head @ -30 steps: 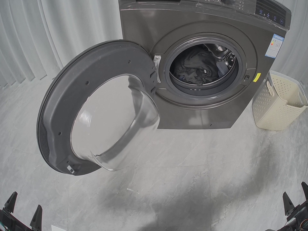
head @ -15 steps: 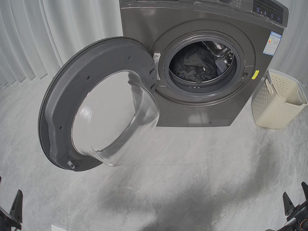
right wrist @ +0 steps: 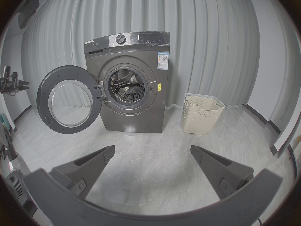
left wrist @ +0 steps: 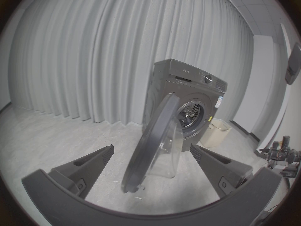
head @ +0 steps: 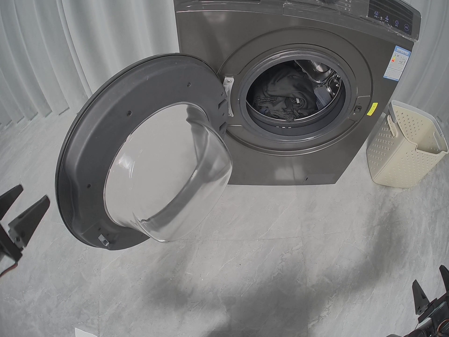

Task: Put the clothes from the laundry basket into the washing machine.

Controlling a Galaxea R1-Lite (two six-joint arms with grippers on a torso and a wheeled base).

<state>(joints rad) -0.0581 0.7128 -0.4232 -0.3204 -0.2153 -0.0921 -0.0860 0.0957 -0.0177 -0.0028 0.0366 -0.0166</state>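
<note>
The grey washing machine point(head: 290, 19) stands ahead, its round door point(head: 140, 150) swung wide open to the left. Dark clothes point(head: 283, 97) lie inside the drum point(right wrist: 128, 93). The cream laundry basket point(head: 404, 148) stands on the floor right of the machine; no clothes show inside it point(right wrist: 202, 112). My left gripper point(head: 18, 207) is open at the left edge, just left of the door's rim, holding nothing. In the left wrist view the door point(left wrist: 153, 142) appears edge-on between the open fingers point(left wrist: 91, 164). My right gripper point(head: 432, 286) is open and low at the right, far from the machine point(right wrist: 131, 79).
Pale curtains point(head: 79, 33) hang behind and beside the machine. Grey tiled floor point(head: 262, 267) stretches in front of the machine. The open door juts out over the floor on the left side.
My left gripper has risen from the bottom left corner to beside the door's left rim. The head view shifted slightly between the first two frames. The right gripper has stayed put.
</note>
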